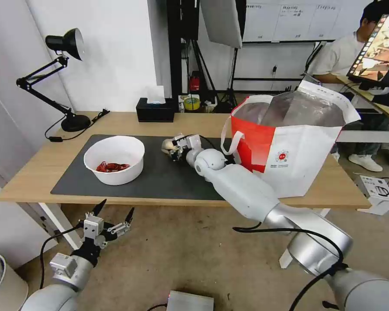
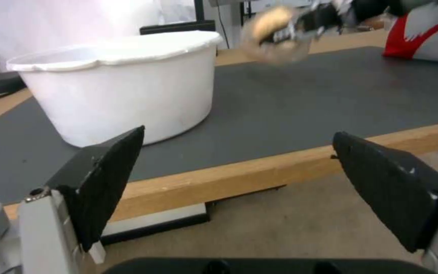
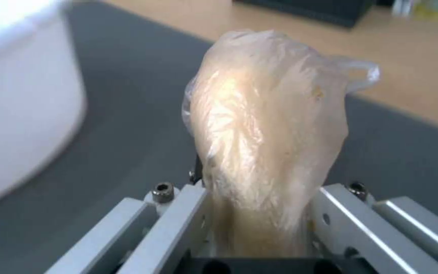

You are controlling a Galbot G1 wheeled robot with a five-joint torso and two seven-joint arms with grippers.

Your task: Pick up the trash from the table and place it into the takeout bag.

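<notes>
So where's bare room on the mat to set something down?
Free: the dark grey mat between the white round bowl and the right hand, which grips the knotted clear bag. Crowded: by the red-and-white tote.

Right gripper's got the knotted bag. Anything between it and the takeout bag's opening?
Nothing visible on the mat between them. The right gripper holds the knotted clear bag beside the takeout bag, whose near wall and white loop handle rise above it.

Count on my table [image 1: 39, 172]: one white bowl [image 1: 114, 160], one knotted clear bag [image 1: 168, 146], one takeout bag [image 1: 289, 142], one black tissue box [image 1: 155, 110], one desk lamp [image 1: 65, 77], one grey mat [image 1: 160, 172].
</notes>
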